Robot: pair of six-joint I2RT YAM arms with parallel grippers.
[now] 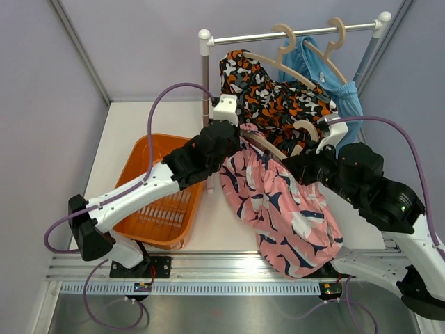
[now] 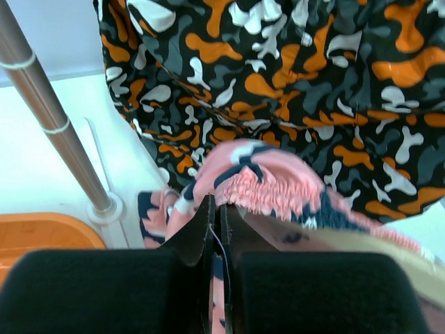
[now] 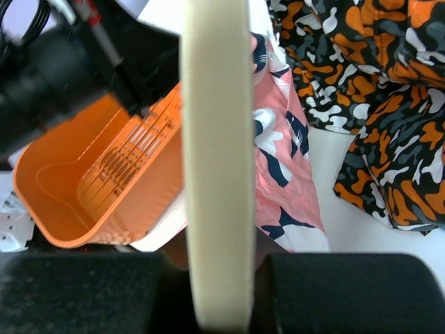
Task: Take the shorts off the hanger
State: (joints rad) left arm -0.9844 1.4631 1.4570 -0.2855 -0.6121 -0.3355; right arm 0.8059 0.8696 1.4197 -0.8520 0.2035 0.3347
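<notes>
The pink shorts (image 1: pixel 285 209) with white and navy blotches hang from a cream hanger (image 1: pixel 268 145) held low over the table. My left gripper (image 1: pixel 235 133) is shut on their gathered waistband (image 2: pixel 271 188) at the hanger's left end; in the left wrist view the jaws (image 2: pixel 217 212) stand together with pink cloth pinched at the tips. My right gripper (image 1: pixel 297 157) is shut on the hanger (image 3: pixel 215 139), whose cream bar runs up between its jaws (image 3: pixel 219 278). The black and orange shorts (image 1: pixel 278 97) and the light blue shorts (image 1: pixel 337 80) hang on the rail behind.
An orange basket (image 1: pixel 160 202) sits on the table at the left, under my left arm. The rack's left post (image 1: pixel 205 69) stands just behind the left gripper, its foot (image 2: pixel 104 209) close to the pink cloth. Grey walls close in on both sides.
</notes>
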